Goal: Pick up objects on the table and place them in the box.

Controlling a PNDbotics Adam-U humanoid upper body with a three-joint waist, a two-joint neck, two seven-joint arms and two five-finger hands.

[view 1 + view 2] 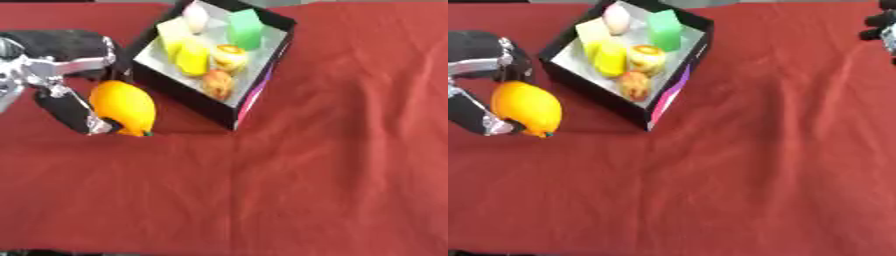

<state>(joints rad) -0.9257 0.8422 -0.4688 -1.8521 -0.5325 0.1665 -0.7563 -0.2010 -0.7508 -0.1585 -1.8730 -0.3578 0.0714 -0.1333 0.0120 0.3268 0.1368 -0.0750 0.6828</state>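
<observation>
Left hand [66,107] is gripping the orange fruit [124,106] at left of frame, just beside the black box [184,90]. Only the right eye view is showing the right hand [883,27], upper right; fingers unreadable.

Red cloth [332,165] covers the desk [131,2] edge to edge, creased in soft folds. Grey strip of bare desk shows along the far edge.

The left robot hand [74,100], black with silver joints, reached in from the left edge with its fingers and thumb curled around a rounded orange-yellow fruit [124,107], while only a dark bit of the right robot hand [883,27] showed at the upper right edge.
</observation>
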